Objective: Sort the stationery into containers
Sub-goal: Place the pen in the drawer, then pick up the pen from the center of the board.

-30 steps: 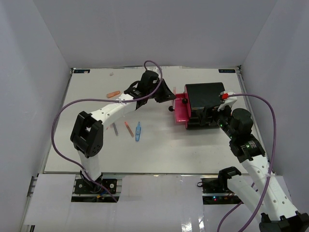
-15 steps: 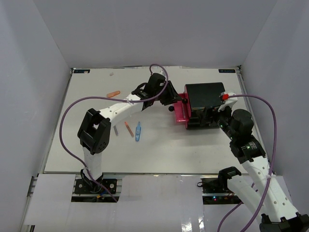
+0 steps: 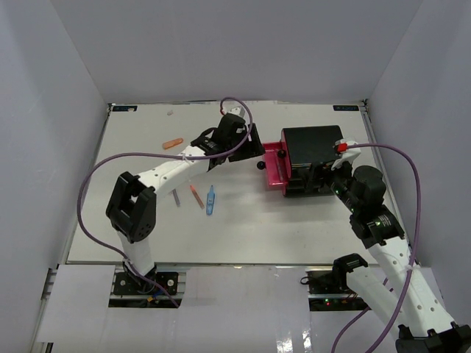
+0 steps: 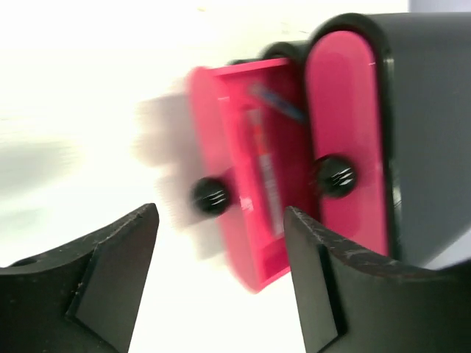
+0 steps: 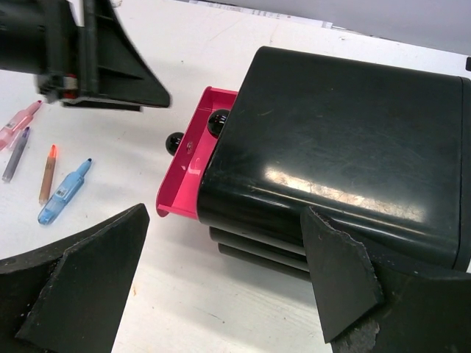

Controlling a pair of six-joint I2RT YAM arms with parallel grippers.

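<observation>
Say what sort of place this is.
Probably a robot lab test cell: a white table boxed in by blank panels, two arms bolted at its edge, a drawer cabinet and pens laid out.

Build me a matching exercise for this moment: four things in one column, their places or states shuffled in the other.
Things
1. open pink drawer
2. light-blue piece
3. salmon pen
4. left claw

Places or states
A. lying alone toward the far left of the table
B. open and empty, facing the drawers
C. jutting from the black cabinet, items inside
D. lying beside a thin orange pen

Pairs: 1-C, 2-D, 3-A, 4-B
</observation>
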